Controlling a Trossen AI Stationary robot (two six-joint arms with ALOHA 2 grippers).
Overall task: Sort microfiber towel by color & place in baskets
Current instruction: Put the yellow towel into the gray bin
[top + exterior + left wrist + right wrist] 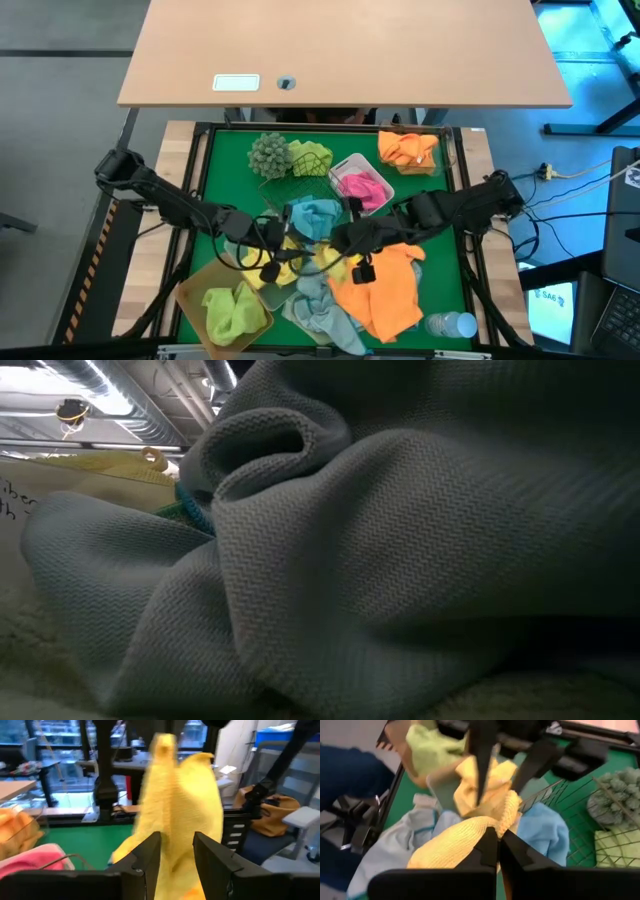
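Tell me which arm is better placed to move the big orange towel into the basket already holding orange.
Right, probably: the orange towel lies beside the right hand, and that basket sits on its side. It must first release the yellow towel.

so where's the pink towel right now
In the high view the pink towel lies in the frosted clear basket at the back of the mat, right of centre, between the green wire basket and the orange-filled basket.
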